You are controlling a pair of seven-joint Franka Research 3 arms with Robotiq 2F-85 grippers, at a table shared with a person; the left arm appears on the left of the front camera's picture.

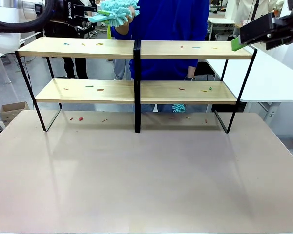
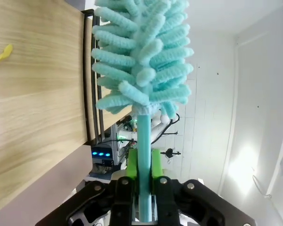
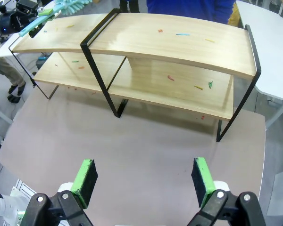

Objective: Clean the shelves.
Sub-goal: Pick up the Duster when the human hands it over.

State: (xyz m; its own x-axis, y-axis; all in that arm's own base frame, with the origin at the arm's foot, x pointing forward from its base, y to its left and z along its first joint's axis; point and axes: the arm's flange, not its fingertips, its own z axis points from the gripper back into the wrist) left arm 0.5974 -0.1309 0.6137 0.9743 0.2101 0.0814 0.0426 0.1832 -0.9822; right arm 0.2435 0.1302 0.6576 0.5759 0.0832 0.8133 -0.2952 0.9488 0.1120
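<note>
Beige tabletop (image 1: 146, 180): shelves (image 1: 112, 48) long axis left-right, upright; left jaws grip duster (image 2: 144, 61).

Teal duster (image 2: 144, 61) in left hand (image 2: 143, 165)

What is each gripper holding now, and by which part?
The left gripper is shut on the teal duster, gripping its thin handle below the fluffy head. The right gripper is open and holds nothing.

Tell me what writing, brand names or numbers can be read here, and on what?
White lettering on the black body of the left gripper: "ROBOTIS".
Shelves: no print.
Duster: no print.
</note>
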